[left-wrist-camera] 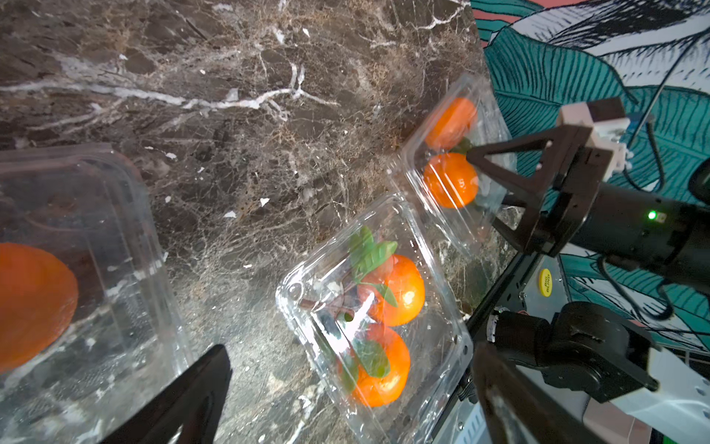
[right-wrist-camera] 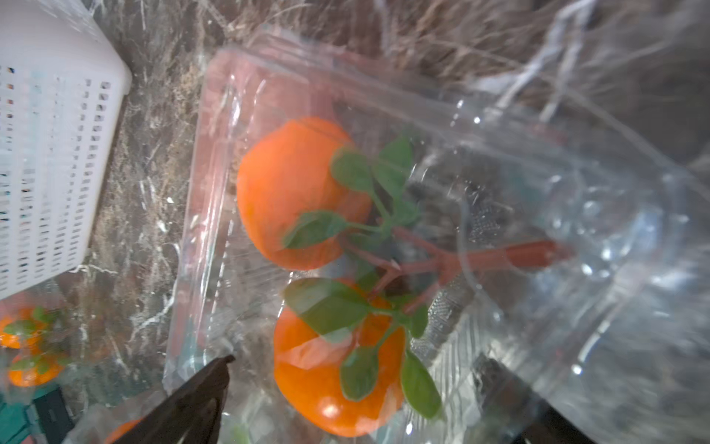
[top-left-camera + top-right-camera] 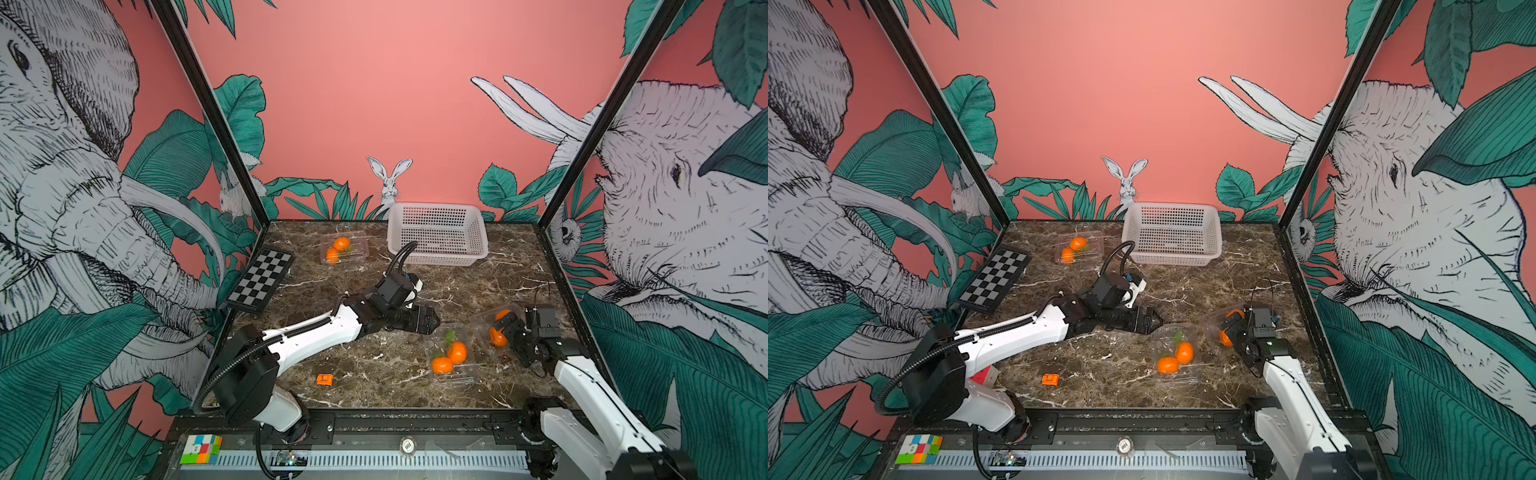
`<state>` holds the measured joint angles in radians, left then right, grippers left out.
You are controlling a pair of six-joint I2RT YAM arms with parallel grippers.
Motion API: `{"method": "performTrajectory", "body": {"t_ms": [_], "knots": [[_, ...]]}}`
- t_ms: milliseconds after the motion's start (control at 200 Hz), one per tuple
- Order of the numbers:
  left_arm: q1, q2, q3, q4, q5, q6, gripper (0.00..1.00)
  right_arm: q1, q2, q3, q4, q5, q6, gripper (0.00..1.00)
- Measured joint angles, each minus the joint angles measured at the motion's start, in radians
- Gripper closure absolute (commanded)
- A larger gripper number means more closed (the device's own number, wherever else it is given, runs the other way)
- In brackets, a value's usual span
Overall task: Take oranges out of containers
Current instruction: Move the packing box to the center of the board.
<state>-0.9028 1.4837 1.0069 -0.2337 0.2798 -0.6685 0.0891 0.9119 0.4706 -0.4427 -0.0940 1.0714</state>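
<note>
Hovering by clear containers point(image 3: 461, 376) of oranges point(image 3: 457, 352)
Left gripper point(image 3: 434, 321) jaws apart beside middle container point(image 1: 442, 346); right gripper point(image 3: 509, 328) jaws apart over right container's point(image 3: 478, 326) 2 oranges.

White basket point(image 3: 436, 249), seemingly a chessboard point(image 3: 261, 279), and orange block point(image 3: 324, 379) sit well apart.

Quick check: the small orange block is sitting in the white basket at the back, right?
No. The small orange block lies on the table near the front edge, not in the white basket at the back. Both top views show it.
</note>
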Motion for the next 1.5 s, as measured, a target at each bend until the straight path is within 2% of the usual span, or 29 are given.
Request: {"method": "performTrajectory", "body": {"t_ms": [110, 235, 550, 720, 860, 1050, 1170, 1265, 1400, 1500], "knots": [[0.004, 0.000, -0.008, -0.002, 0.000, -0.013, 0.01, 0.049, 0.150, 0.050, 0.121, 0.002, 0.080, 0.01], [0.019, -0.001, -0.022, -0.001, 0.004, -0.033, 0.01, 0.080, 0.249, 0.103, 0.217, 0.024, 0.155, 0.01], [0.040, -0.001, -0.030, -0.003, 0.022, -0.050, 0.01, 0.086, 0.389, 0.148, 0.369, 0.164, 0.390, 0.06], [0.041, 0.000, -0.028, -0.003, 0.031, -0.054, 0.01, 0.086, 0.447, 0.249, 0.343, 0.198, 0.389, 0.02], [0.059, 0.004, -0.008, -0.016, 0.043, -0.053, 0.01, 0.087, 0.409, 0.322, 0.280, 0.229, 0.277, 0.01], [0.122, 0.004, 0.001, -0.012, 0.068, -0.065, 0.01, 0.126, 0.309, 0.343, 0.148, 0.288, -0.012, 0.02], [0.142, 0.005, 0.002, -0.010, 0.080, -0.070, 0.01, 0.208, 0.333, 0.397, 0.054, 0.340, -0.215, 0.01], [0.142, 0.011, 0.006, -0.004, 0.105, -0.081, 0.01, 0.320, 0.397, 0.452, -0.021, 0.418, -0.349, 0.02], [0.142, 0.014, 0.006, 0.016, 0.121, -0.119, 0.01, 0.474, 0.499, 0.490, -0.085, 0.511, -0.456, 0.01], [0.142, 0.013, 0.005, 0.042, 0.120, -0.142, 0.01, 0.537, 0.560, 0.499, -0.118, 0.556, -0.501, 0.01]]}}
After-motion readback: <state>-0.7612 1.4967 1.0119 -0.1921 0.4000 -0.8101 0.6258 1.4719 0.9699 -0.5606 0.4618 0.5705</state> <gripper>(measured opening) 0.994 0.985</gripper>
